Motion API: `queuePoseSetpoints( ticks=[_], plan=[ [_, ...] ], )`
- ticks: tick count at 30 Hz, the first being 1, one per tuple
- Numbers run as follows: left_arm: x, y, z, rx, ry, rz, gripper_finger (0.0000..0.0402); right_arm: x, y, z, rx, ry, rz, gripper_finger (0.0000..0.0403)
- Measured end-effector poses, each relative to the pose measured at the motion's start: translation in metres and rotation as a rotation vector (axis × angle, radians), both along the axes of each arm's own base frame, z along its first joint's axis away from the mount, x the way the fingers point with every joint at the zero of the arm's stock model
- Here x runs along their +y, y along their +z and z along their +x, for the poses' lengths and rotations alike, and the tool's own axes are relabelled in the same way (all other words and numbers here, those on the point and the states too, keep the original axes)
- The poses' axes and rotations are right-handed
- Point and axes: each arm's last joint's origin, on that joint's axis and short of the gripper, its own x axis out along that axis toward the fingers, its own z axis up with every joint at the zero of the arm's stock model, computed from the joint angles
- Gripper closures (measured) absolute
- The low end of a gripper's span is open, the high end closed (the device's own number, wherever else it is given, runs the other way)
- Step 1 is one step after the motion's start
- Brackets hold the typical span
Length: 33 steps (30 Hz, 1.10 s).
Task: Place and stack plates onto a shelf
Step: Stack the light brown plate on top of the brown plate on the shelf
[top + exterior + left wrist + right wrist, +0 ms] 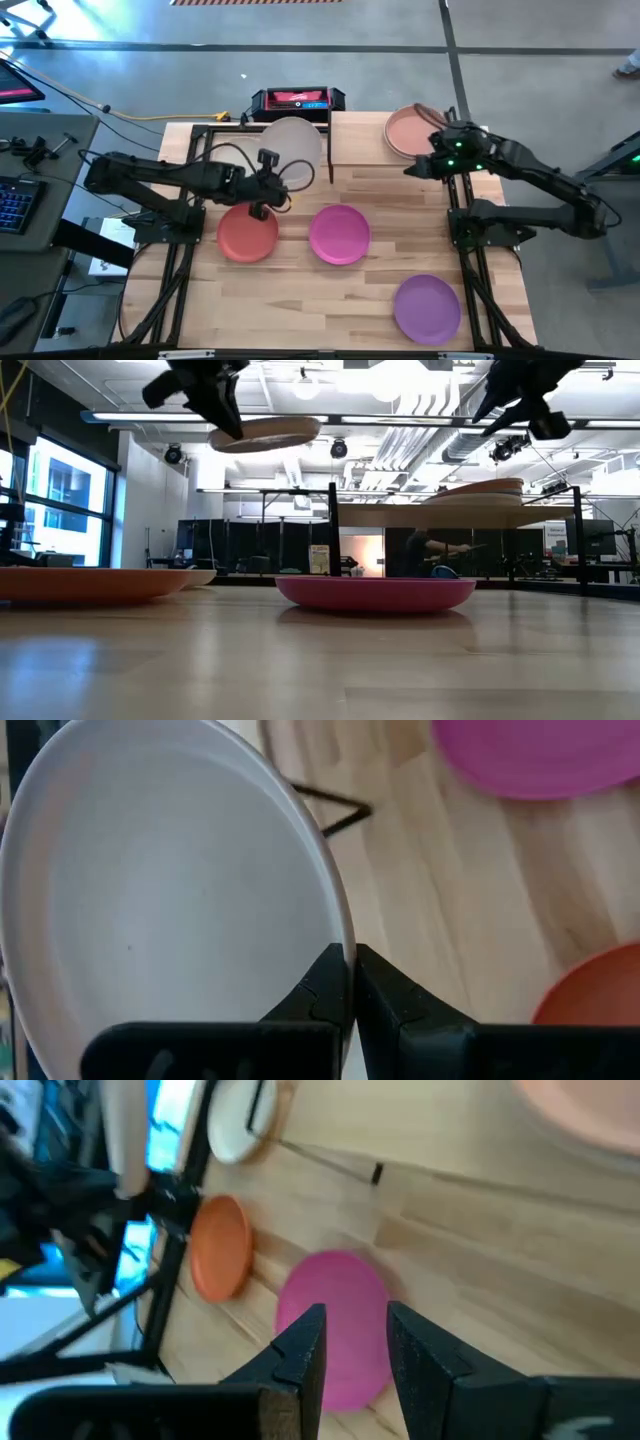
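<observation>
My left gripper [268, 190] is shut on an off-white plate [291, 148], carried high over the table's far left part and seen lifted in the low view [265, 433]. The orange-red plate [247, 236], magenta plate [339, 233] and purple plate [427, 308] lie flat on the tabletop. A pale peach plate [412, 131] lies on top of another plate on the shelf [400, 516] at the far right. My right gripper [438, 160] hangs open and empty above the shelf's near edge, beside that stack [478, 489]. My left gripper pinches the off-white plate's rim [340, 932] between its two fingers, at the edge nearest the arm. The fingers [325, 985] come in slanting down from the table's left. The plate is lifted clear of the table and sits nearly level [265, 433].
A red-and-black box [297, 100] stands at the far edge, behind the held plate. The shelf's black post [330, 148] rises just right of that plate. A pale plate edge [200, 576] shows behind the orange-red plate. Bare wood lies between the magenta and purple plates.
</observation>
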Motion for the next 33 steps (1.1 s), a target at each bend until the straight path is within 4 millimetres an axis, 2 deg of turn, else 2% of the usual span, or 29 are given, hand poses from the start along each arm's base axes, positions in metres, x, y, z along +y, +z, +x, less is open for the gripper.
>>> queuePoseSetpoints(
  ticks=[9,20,27,33],
  plan=[
    [-0.014,-0.001,0.003,-0.011,-0.042,0.028,0.0401,-0.005,-0.019,0.042,0.082,0.082,0.056,0.0315],
    [-0.029,0.000,0.003,0.026,-0.181,0.089,0.0401,-0.001,-0.041,0.105,-0.018,0.251,0.157,0.0315],
    [-0.037,0.000,0.001,0.051,-0.246,0.101,0.0401,0.012,-0.048,0.128,-0.064,0.313,0.212,0.0315],
    [-0.044,-0.004,-0.004,0.112,-0.321,0.036,0.0401,0.021,-0.044,0.138,-0.136,0.306,0.179,0.0315]
  ],
)
